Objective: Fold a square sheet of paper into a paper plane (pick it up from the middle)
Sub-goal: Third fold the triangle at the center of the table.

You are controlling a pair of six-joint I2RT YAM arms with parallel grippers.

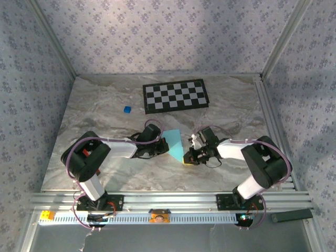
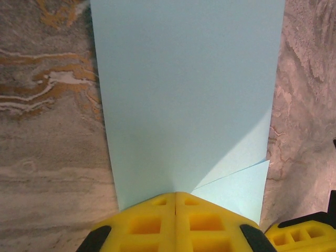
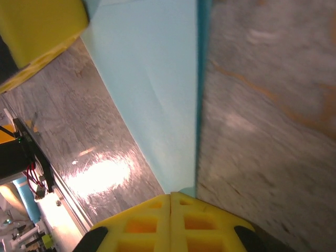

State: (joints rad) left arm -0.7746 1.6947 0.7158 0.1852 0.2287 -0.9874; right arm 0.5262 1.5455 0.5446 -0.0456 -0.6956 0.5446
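Light-blue, the sheet of paper (image 2: 189, 94) runs straight out ahead of the left gripper (image 2: 176, 202), whose jaws are pinched on its near edge. The right gripper (image 3: 171, 202) nips the narrow end, with the folded edge just ahead of it. For a clean crease I'd want both pinches firm, the paper taut and its edges matched. I can read no writing or labels anywhere.

Black-white arms (image 1: 118, 148), purple cables (image 1: 79, 144), yellow pincers (image 2: 175, 195)
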